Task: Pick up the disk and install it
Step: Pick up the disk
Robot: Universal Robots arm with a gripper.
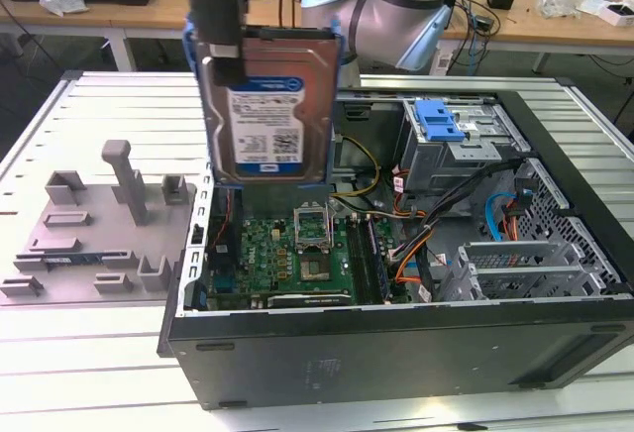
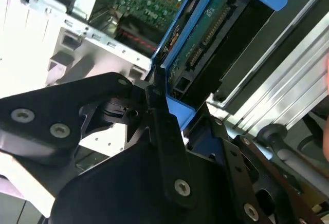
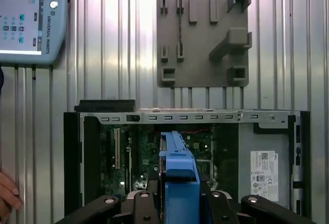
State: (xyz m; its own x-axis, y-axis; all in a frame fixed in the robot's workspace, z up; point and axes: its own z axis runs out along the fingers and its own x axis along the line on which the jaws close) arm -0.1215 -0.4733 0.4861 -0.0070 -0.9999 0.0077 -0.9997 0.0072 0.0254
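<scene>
Label on disk: a white-and-blue sticker with barcodes and small print is seen on the silver face of the disk (image 1: 267,105) in the exterior view; that face is turned toward the camera.
Other print: a white sticker (image 3: 263,175) with a barcode is seen on the power supply in the computer case (image 1: 396,353); a control tablet (image 3: 31,18) with a red button is seen lying on the slatted metal table (image 1: 40,373).
Gripper state: the gripper (image 1: 223,46) is clamped on the disk; in the second wrist view the black fingers (image 2: 163,112) are seen pressed against the blue plastic frame at one end of the disk.
Disk relative to gripper: the disk hangs straight below the gripper, gripped at its upper end, toward the corner on the exterior view's left.
Disk position: it is held in the air over the open case, above the green circuit board (image 1: 287,254).
Orientation: the disk is held upright, long axis vertical; in the first wrist view it is seen edge-on, with the blue frame uppermost.
Surroundings: a grey holder plate (image 1: 69,254) with an upright post (image 1: 124,179) lies just beside the case on the exterior view's left; a blue latch (image 1: 439,120) sits on the drive cage inside the case.
Person: a hand (image 3: 7,193) is seen at the table's edge.
</scene>
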